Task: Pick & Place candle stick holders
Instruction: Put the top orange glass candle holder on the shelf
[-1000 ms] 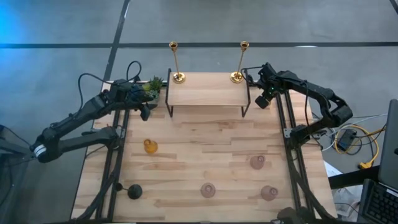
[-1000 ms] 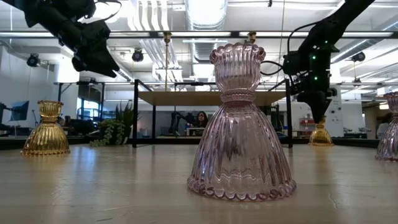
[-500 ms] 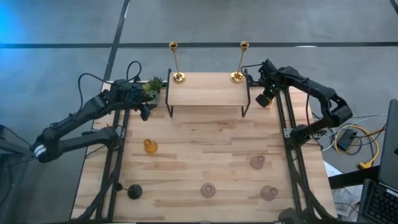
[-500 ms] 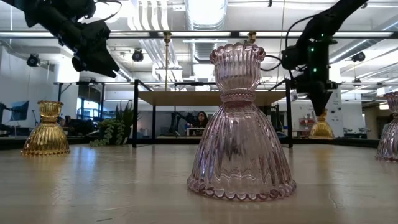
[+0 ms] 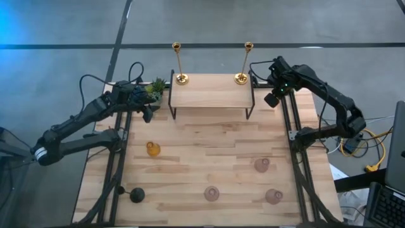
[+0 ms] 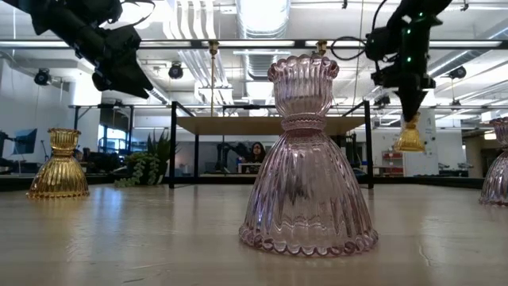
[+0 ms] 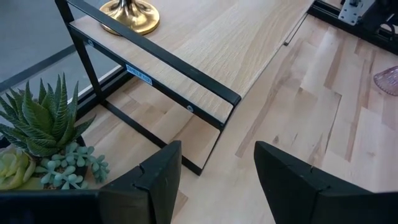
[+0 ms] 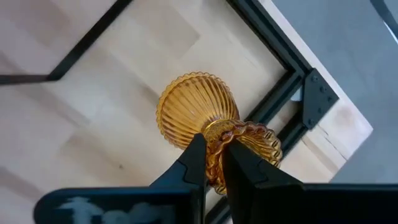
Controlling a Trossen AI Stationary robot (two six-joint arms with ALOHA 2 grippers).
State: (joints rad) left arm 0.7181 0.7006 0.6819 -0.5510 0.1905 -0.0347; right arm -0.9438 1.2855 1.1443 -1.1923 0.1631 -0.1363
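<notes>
Item: amber glass holder [image 8: 205, 121], pinched at its rim between the right gripper's [image 8: 213, 155] closed fingers, hanging below them off the table. Left gripper [image 7: 214, 171]: we record fingers apart, empty.

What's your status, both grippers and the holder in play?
Right gripper shut on amber glass holder, lifted clear of the table beside the shelf. Left gripper open, hovering by potted plant. Nothing in the way.
</notes>
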